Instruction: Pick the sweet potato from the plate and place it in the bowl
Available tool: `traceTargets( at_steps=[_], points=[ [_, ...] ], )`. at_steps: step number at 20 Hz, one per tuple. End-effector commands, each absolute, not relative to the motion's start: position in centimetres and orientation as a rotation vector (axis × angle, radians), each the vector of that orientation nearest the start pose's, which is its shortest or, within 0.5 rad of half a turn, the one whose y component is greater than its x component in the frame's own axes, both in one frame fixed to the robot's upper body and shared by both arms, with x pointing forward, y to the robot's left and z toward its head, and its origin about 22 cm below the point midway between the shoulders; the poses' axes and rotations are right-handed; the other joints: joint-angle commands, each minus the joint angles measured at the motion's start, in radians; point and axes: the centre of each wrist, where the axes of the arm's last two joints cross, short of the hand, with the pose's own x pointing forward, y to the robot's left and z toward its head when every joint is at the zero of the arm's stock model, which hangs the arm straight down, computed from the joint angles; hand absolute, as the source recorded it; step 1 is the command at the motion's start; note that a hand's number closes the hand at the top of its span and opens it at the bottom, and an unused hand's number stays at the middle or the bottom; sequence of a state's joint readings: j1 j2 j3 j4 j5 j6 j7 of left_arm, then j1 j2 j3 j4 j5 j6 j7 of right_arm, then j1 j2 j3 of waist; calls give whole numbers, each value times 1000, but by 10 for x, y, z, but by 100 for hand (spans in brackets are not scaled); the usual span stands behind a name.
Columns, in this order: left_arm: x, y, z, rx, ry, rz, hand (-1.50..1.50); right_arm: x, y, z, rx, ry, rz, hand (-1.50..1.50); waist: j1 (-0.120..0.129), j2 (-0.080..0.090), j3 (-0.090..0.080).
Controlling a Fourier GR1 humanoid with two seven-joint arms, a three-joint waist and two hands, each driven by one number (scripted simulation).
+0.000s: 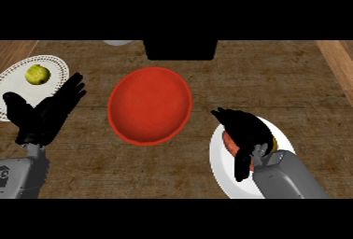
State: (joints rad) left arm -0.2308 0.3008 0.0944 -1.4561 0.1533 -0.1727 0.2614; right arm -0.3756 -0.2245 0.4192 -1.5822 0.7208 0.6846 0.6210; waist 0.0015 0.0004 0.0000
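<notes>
A white plate (228, 172) lies at the lower right of the counter. My right hand (243, 131) is over it, fingers curled down on the sweet potato (230, 143), of which only a reddish sliver shows at the hand's left edge. The red bowl (150, 105) sits in the middle, to the upper left of that plate, with nothing in it. My left hand (43, 114) rests open at the left with its fingers up, holding nothing.
A second white plate (53, 65) at the upper left carries a yellow-green fruit (37, 74). A black object (180, 49) stands at the back edge behind the bowl, with a grey item (118, 42) to its left.
</notes>
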Motion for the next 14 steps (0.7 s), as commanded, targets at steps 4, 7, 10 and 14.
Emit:
traceTargets(
  at_steps=[4,7,10,14],
  points=[
    [288,301,77,23,-1431,-198,0,305,-155,45,-592,-847,1515,-150,4,0,0],
    [283,289,49,25,-1429,-228,0,302,-148,42,-605,-822,1510,-150,2,0,0],
    [309,285,54,30,-1407,-229,0,305,-157,27,-588,-838,1501,-150,-2,1,0],
    [282,298,62,20,-1434,-207,0,308,-146,10,-600,-815,1487,-150,3,0,0]
  ],
)
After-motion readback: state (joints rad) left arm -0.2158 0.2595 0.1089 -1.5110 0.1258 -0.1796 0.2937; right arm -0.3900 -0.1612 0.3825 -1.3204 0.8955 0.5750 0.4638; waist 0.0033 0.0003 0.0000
